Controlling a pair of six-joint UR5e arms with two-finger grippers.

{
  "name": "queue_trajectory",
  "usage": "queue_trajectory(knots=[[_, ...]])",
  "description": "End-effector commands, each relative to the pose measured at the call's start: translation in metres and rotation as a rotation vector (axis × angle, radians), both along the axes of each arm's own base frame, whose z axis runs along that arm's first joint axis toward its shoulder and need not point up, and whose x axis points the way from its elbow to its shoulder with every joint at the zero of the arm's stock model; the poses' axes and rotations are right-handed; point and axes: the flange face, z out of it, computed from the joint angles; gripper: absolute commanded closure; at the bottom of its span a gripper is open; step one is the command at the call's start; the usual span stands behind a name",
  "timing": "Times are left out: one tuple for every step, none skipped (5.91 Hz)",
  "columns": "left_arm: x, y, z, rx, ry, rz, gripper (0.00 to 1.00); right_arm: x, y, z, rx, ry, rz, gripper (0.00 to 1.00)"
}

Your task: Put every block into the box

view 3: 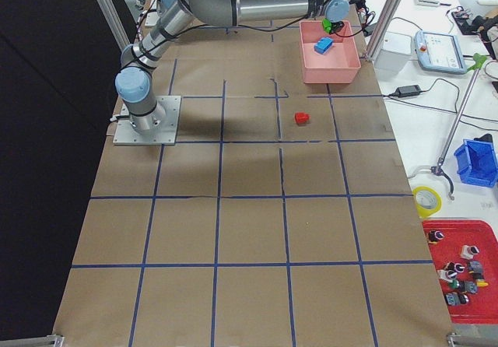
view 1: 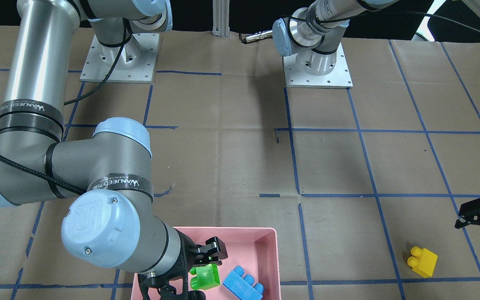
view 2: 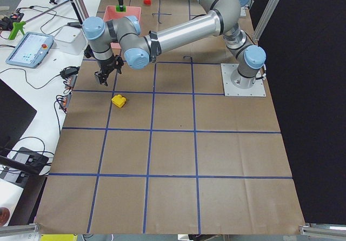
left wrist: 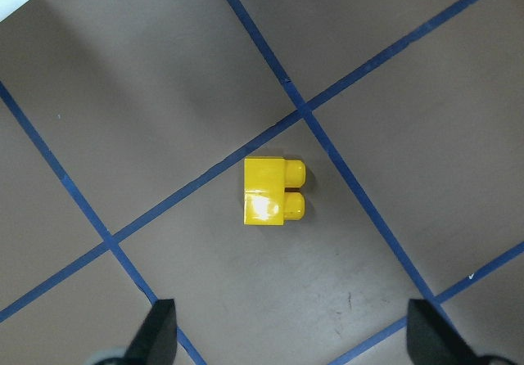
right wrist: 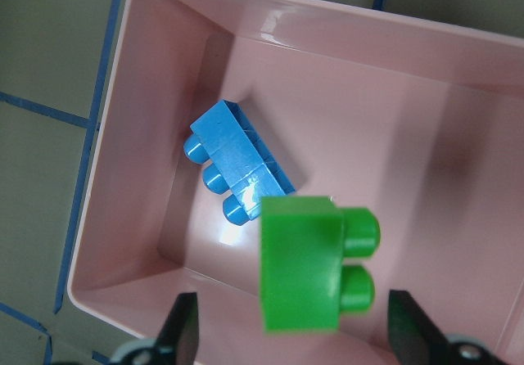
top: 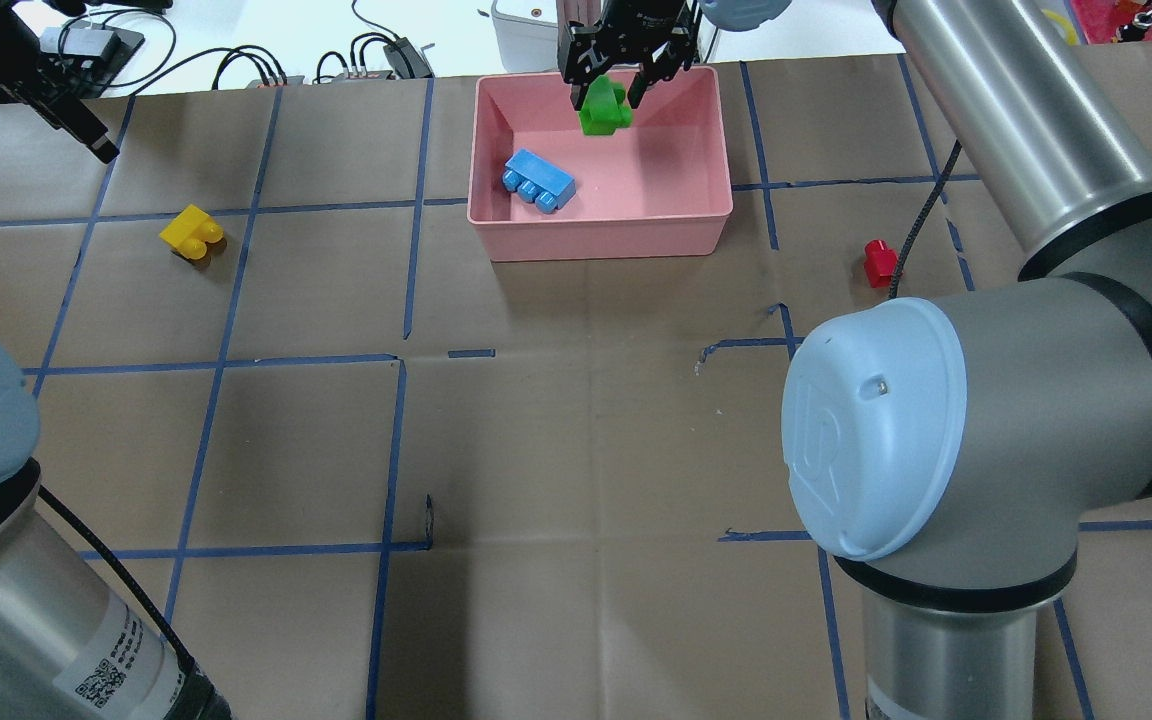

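blue brick [top: 539, 180] near green brick [top: 604, 110]

Brown-papered table [top: 576, 450] marked off in squares by blue tape lines [top: 226, 340]

The pink box [top: 601, 240] sits on the paper near the edge far from the robot. The yellow brick [top: 192, 233] lies on its side well off to the box's left. The red brick [top: 878, 262] lies to its right, nearer but apart. Two metal base plates [view 1: 140, 62] rest at the robot's side.
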Motion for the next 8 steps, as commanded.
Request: queue_trajectory(knots=[[0.005, -0.022, -0.066, 0.022, 0.012, -0.003, 0.01, 0.0, -0.001, -0.003, 0.004, 0.001, -0.004, 0.0], [0.005, -0.029, -0.088, 0.021, 0.012, -0.006, 0.01, -0.003, 0.001, 0.005, -0.009, 0.019, -0.005, 0.0], [0.006, -0.037, -0.12, 0.024, 0.015, -0.009, 0.01, -0.005, 0.007, 0.014, 0.006, 0.037, -0.008, 0.0], [0.003, -0.042, -0.145, 0.012, 0.046, -0.008, 0.01, -0.018, 0.02, 0.029, 0.015, 0.14, -0.012, 0.01], [0.001, -0.039, -0.165, 0.008, 0.064, -0.006, 0.01, -0.035, 0.029, 0.035, 0.062, 0.216, 0.004, 0.01], [-0.001, -0.031, -0.178, 0.008, 0.065, -0.006, 0.01, -0.053, 0.03, 0.049, 0.01, 0.306, 0.086, 0.04], [-0.005, -0.022, -0.187, 0.014, 0.068, -0.008, 0.01, -0.069, 0.041, 0.044, 0.011, 0.3, 0.084, 0.04], [-0.006, -0.016, -0.196, 0.024, 0.072, -0.009, 0.01, -0.096, 0.064, 0.05, -0.063, 0.285, 0.033, 0.04]])
